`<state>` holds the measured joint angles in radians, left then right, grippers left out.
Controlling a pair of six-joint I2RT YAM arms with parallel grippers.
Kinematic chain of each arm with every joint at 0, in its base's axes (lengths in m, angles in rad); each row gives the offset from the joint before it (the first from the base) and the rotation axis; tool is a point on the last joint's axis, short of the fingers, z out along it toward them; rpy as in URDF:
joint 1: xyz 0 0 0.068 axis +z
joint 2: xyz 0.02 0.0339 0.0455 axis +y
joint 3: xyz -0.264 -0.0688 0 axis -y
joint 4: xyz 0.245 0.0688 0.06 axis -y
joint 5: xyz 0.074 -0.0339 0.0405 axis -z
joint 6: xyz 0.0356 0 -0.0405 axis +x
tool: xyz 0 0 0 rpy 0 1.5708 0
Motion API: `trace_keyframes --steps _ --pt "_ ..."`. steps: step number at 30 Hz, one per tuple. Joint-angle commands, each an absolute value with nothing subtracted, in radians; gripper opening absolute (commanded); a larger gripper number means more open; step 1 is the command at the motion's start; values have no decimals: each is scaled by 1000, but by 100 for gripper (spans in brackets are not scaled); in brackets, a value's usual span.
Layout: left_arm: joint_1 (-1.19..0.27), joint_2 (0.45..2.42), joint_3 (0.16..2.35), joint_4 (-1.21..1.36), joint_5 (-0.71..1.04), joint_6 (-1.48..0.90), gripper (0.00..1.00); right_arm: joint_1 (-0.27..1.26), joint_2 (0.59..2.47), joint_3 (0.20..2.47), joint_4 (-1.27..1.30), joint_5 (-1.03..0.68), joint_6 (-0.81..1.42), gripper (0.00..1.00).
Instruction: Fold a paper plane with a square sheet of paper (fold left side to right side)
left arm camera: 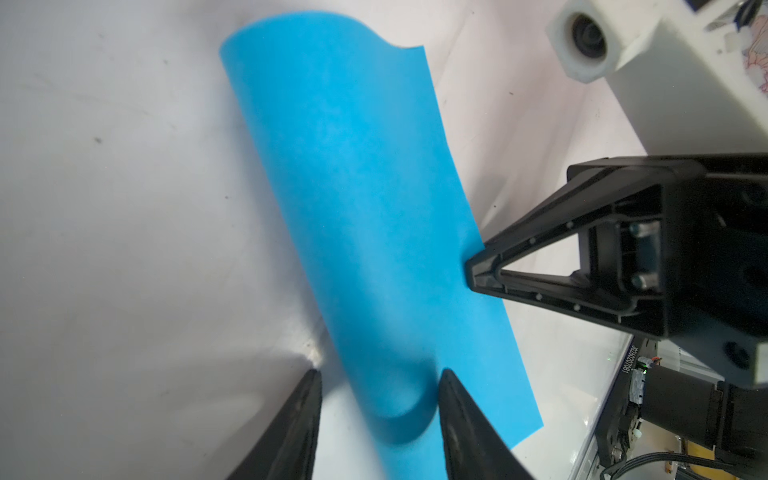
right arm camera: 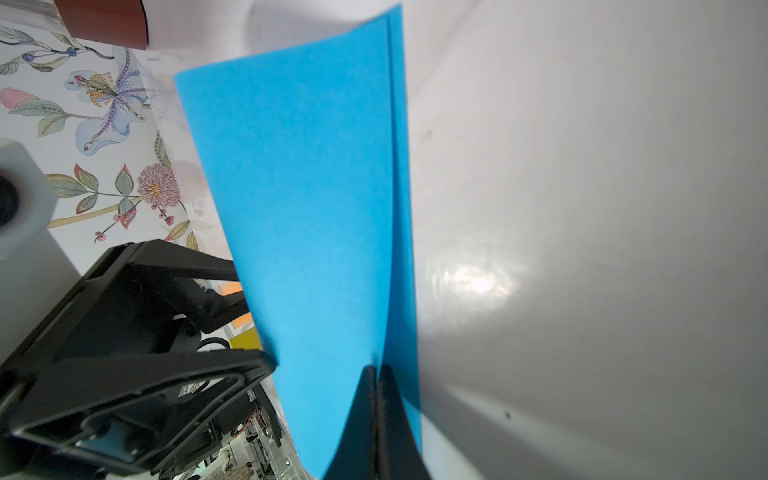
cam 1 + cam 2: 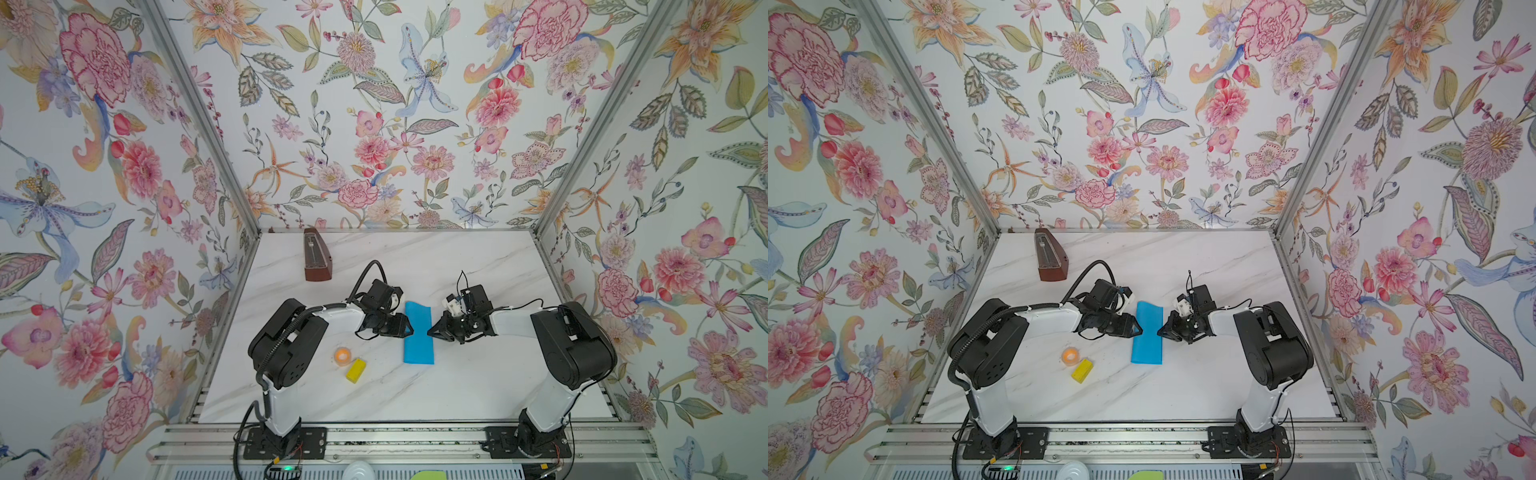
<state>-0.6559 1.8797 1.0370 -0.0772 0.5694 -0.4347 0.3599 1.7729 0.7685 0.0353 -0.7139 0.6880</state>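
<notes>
On the marble tabletop (image 3: 457,386), a brown metronome (image 3: 318,255) stood at the far left, and the blue sheet of paper (image 3: 419,332) lay in the middle between the two arms, doubled over into a tall strip with a rounded left fold. The left tool (image 3: 409,329) had its jaws apart astride that fold, while the right tool (image 3: 430,332) was closed, its tip touching the paper's right edge. A yellow block (image 3: 356,370) and an orange ball (image 3: 343,355) sat just beside each other near the left arm.
</notes>
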Motion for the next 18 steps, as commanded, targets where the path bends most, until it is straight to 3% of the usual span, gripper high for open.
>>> trace_keyframes --steps 1,18 --pt "-664 1886 1051 -114 558 -418 49 355 1741 776 43 -701 679 0" --pt "-664 1891 1051 -115 555 -417 46 354 1755 752 50 -685 681 0"
